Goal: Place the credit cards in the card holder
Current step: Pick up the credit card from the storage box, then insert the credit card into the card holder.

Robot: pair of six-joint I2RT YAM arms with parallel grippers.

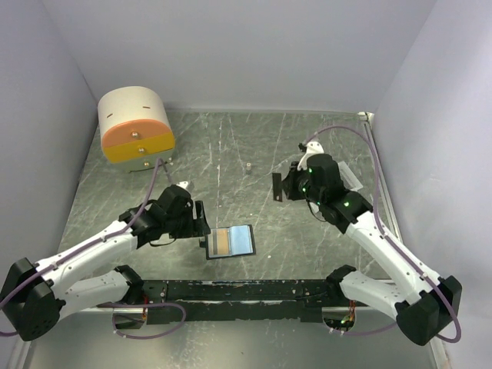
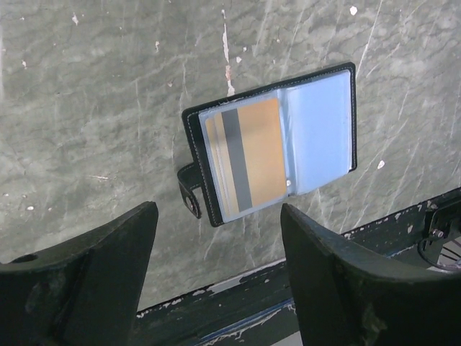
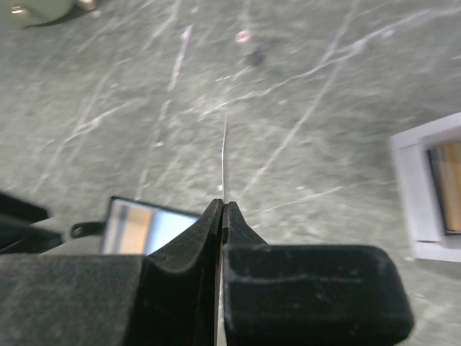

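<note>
The black card holder (image 1: 231,241) lies open on the table near the front. Its left pocket holds a gold-orange credit card with a grey stripe (image 2: 248,158), and its right pocket (image 2: 320,130) is bluish and looks empty. My left gripper (image 1: 203,224) is open and empty just left of the holder, with its fingertips (image 2: 137,231) above the holder's snap tab. My right gripper (image 1: 290,184) is shut on a dark credit card (image 1: 277,185). The right wrist view shows that card edge-on (image 3: 225,155), held upright above the table, up and right of the holder (image 3: 148,227).
A round cream-and-orange drawer box (image 1: 136,127) stands at the back left. A white tray (image 3: 414,191) with a gold card in it (image 3: 450,184) lies right of my right gripper. A small peg (image 1: 249,166) stands mid-table. A black rail (image 1: 238,290) runs along the near edge.
</note>
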